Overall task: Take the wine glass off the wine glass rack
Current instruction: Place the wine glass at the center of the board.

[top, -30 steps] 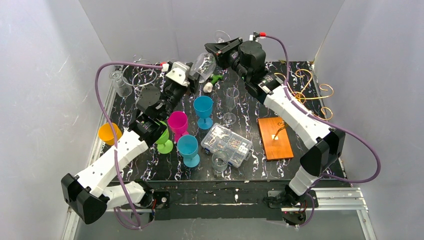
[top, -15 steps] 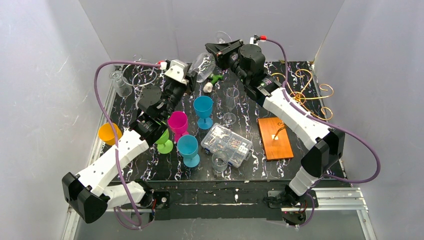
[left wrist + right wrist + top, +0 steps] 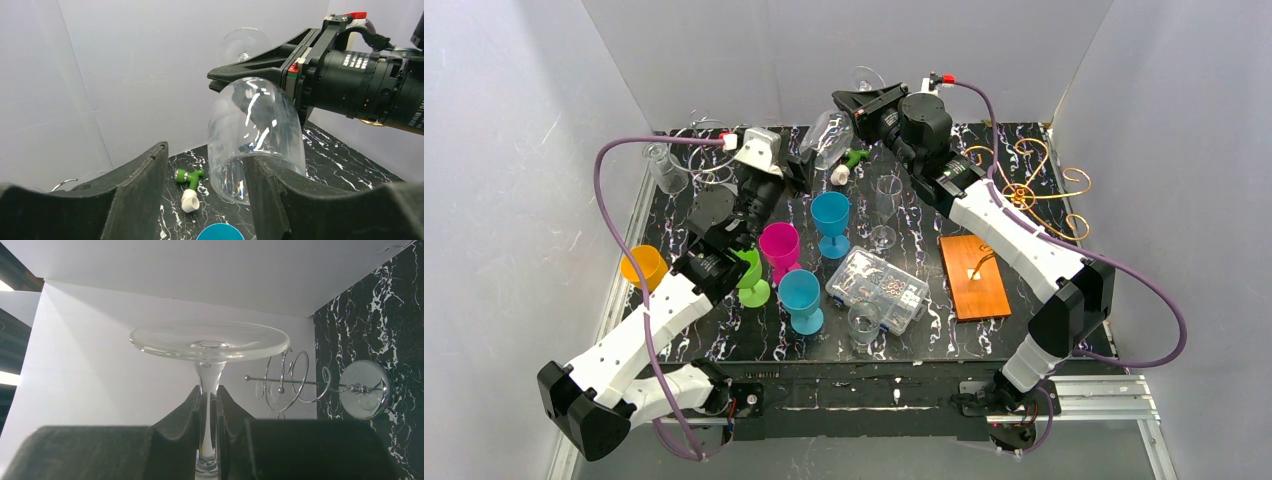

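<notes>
Above the table [image 3: 754, 338], right end effector [image 3: 208, 402] clamped on wine glass [image 3: 210, 341] stem, left end effector [image 3: 207, 157] open by bowl

Right wrist view: I get only the foot and upper stem of the wine glass [image 3: 209, 342]. The lower stem is lost between the fingers of the right gripper [image 3: 208, 400], and the bowl is off the bottom edge. Left wrist view: the bowl's near rim sits behind one finger of the left gripper [image 3: 205, 160], and the blue cup [image 3: 217, 232] is cut by the bottom edge. From above, the right arm [image 3: 1012, 225] covers most of the stem of the wine glass rack [image 3: 976, 285]. The contents of the clear plastic box [image 3: 879, 288] are too small to tell.
</notes>
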`<state>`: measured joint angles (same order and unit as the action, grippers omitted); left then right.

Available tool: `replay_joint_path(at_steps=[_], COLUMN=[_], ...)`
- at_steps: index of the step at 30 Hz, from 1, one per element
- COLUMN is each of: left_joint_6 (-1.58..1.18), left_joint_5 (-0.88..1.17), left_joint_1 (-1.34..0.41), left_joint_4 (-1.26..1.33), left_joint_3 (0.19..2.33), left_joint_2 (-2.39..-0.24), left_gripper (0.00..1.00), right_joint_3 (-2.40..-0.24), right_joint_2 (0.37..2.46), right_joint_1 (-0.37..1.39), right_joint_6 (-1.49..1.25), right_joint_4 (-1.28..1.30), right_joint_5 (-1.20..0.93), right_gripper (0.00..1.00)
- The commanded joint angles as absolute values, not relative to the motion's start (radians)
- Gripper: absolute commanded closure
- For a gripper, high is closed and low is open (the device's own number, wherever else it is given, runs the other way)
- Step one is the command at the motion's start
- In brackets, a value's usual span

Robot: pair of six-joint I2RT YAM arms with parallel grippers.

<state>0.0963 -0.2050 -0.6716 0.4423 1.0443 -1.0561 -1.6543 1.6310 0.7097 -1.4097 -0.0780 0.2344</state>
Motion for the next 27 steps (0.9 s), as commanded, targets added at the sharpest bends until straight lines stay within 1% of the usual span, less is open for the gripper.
replay_joint_path(at_steps=[1,8,17,20,27], left_joint_6=[0.102,0.122,0.137,0.139,0.137], left_joint_5=[-0.223,-0.200,-0.200,-0.217,-0.253], left_joint_1=[-0.677,-0.677,-0.677,-0.679,-0.688], left_joint_4=[0.509,0.509,0.508,0.507,0.505], left_joint_3=[1.036,1.045,1.081,1.086,1.081], left_joint_2=[-1.015,-1.034,-1.071,-1.080,-1.084], left_gripper=[0.48,0.53,0.79,0.84,0.86], right_joint_3=[-1.688,-1.696,-1.672,-1.671,-1.671], right_joint_2=[1.586,1.598,1.589,1.585,1.582], right_joint_1=[0.716,0.718,0.725,0.725,0.733], right_joint_6=[-1.387,-1.388,-1.384,-1.374,-1.349], right_joint_4=[-0.120,-0.127,-0.142,-0.142,-0.139], right_joint_5=[0.263,0.256,0.254,0.253,0.259], right_gripper=[0.99,0.99,0.99,0.99,0.99])
